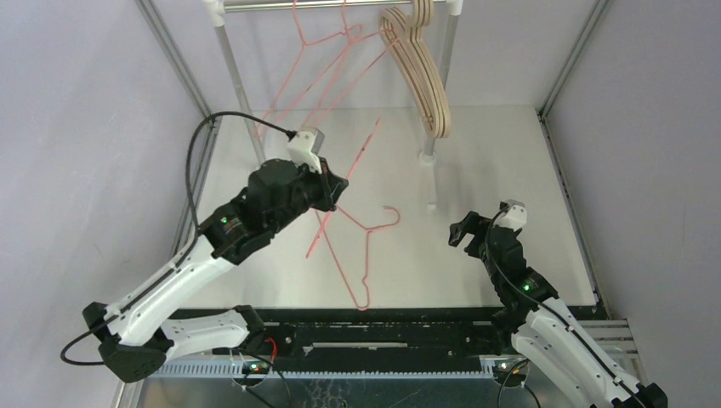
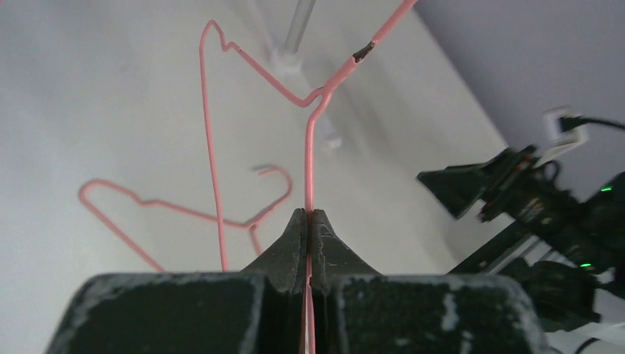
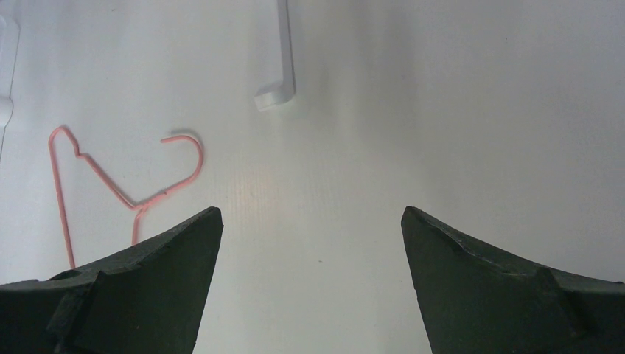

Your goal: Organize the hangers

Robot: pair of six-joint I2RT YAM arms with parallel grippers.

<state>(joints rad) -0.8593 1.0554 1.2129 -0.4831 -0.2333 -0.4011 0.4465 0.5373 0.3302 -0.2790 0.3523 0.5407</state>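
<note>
My left gripper (image 1: pixel 338 194) is shut on a thin pink wire hanger (image 1: pixel 363 151) and holds it tilted above the table; in the left wrist view the jaws (image 2: pixel 309 214) pinch its wire (image 2: pixel 309 162). A second pink wire hanger (image 1: pixel 367 255) lies flat on the table, and also shows in the left wrist view (image 2: pixel 177 210) and the right wrist view (image 3: pixel 110 181). More pink wire hangers (image 1: pixel 315 59) and several beige wooden hangers (image 1: pixel 422 72) hang on the rail. My right gripper (image 1: pixel 461 231) is open and empty over bare table (image 3: pixel 309 221), right of the lying hanger.
The silver rail (image 1: pixel 340 4) crosses the back on two posts (image 1: pixel 234 76) (image 1: pixel 444 59) with white feet (image 3: pixel 284 70). Grey walls and metal frame bars close in the left, right and back sides. A black track runs along the near edge (image 1: pixel 383 327).
</note>
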